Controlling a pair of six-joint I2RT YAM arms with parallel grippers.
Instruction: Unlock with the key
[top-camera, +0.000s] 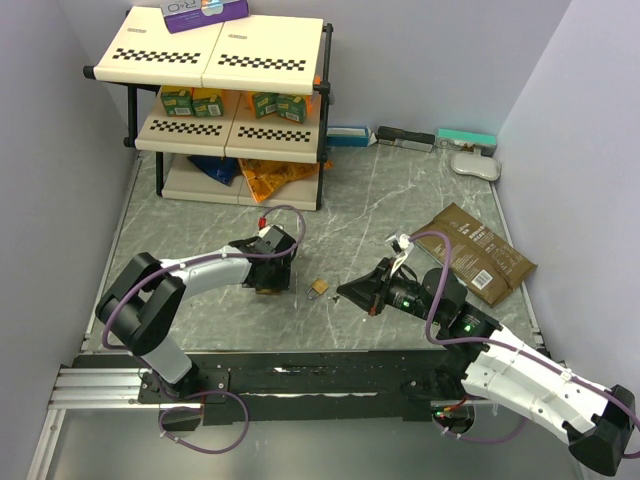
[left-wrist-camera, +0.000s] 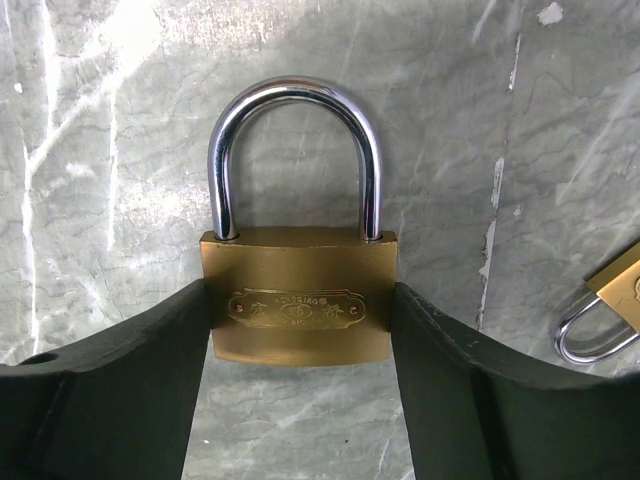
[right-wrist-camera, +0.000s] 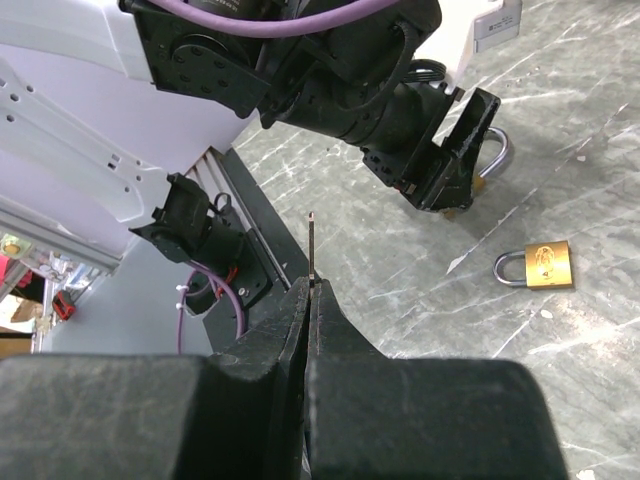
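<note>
Step in hand: the lock body is being secured. The larger brass padlock (left-wrist-camera: 297, 295) lies flat on the worktop (left-wrist-camera: 100, 150) and is clamped at its 2 flanks by the left end effector (top-camera: 268, 278). The key (right-wrist-camera: 312, 248) is pinched in the fully closed right end effector (right-wrist-camera: 310, 290), blade protruding, well apart from that padlock. Next, judged: the keyhole face must be exposed and the blade aligned.

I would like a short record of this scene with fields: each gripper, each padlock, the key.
left gripper: closed on the larger padlock, fingers against both sides of its body
right gripper: shut on the key, its blade sticking out in front
larger padlock: shackle closed
smaller padlock: lying free on the table between the two arms
</note>
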